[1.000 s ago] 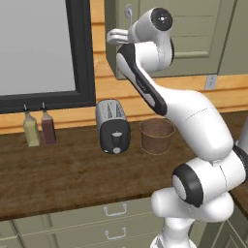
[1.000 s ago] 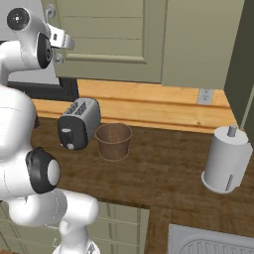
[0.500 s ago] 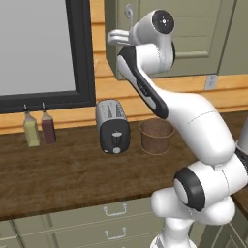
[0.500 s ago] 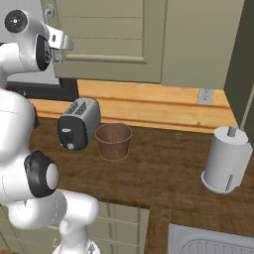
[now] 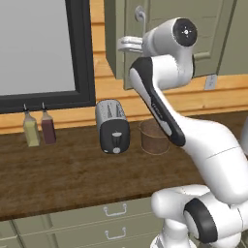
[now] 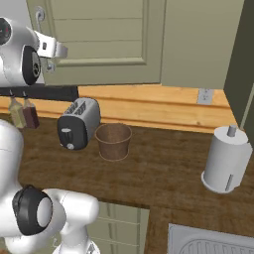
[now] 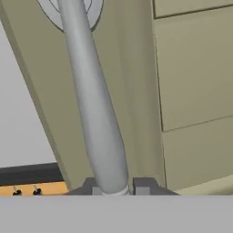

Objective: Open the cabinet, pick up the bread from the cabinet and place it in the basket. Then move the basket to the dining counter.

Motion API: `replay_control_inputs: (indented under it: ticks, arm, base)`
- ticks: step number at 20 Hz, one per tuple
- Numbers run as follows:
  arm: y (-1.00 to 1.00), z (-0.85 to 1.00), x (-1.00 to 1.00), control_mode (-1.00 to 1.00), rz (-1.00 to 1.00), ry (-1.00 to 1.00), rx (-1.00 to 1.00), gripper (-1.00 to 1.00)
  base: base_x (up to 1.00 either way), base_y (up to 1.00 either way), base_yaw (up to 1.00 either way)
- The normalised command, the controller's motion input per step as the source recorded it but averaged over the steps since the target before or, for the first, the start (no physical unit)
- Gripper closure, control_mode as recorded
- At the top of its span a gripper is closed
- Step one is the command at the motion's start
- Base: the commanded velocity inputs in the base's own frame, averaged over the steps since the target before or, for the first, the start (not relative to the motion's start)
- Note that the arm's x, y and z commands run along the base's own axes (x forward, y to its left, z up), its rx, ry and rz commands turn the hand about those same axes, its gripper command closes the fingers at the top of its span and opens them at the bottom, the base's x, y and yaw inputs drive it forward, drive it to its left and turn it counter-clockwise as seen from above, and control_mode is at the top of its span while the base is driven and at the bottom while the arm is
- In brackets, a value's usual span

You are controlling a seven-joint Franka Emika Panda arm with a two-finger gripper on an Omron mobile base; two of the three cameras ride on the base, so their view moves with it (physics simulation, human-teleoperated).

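Two jaws are clamped on the silver bar handle [image 7: 98,113] of the cabinet [image 6: 114,39]; you see it best in the hand view, where the bar runs down between the dark fingertips [image 7: 144,185] and the olive door panel sits right behind it. Your gripper [image 5: 127,44] is up high at the door's left edge, next to the dark window frame [image 5: 80,48]. From the right base view the gripper [image 6: 55,51] presses against the same door low on the handle [image 6: 38,17]. Door is ajar, its left edge swung out from the cabinet.

Basket [image 5: 154,137] stands upright on the wood tabletop [image 5: 63,169], just beside the toaster [image 5: 112,126], to its right. Same pair in the right base view: basket [image 6: 113,141], toaster [image 6: 78,123], near but apart. Your basket's mouth is open upward.

Two bottles [image 5: 38,128] stand under the window at the back edge. Paper towel roll [image 6: 226,159] stands far right, well apart from the basket. Sink corner [image 6: 213,242] sits at bottom right.
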Motion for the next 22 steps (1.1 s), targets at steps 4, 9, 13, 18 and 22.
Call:
replay_control_inputs:
  ticks: [4, 9, 13, 18, 22]
  arm:
    - [-0.33, 0.28, -1.00, -1.00, 0.05, -0.04, 0.00, 1.00]
    - [-0.33, 0.33, -1.00, -1.00, 0.07, -0.02, 0.00, 1.00]
    - [-0.33, 0.34, -1.00, -1.00, 0.09, 0.00, 0.00, 1.00]
    - [-0.30, 0.35, -1.00, -1.00, 0.11, 0.00, 0.00, 1.00]
    - [-0.08, 0.26, -1.00, -1.00, 0.12, 0.00, 0.00, 1.00]
  base:
    - [0.00, 0.00, 0.00]
    - [0.00, 0.00, 0.00]
    - [0.00, 0.00, 0.00]
    - [0.00, 0.00, 0.00]
    - [0.00, 0.00, 0.00]
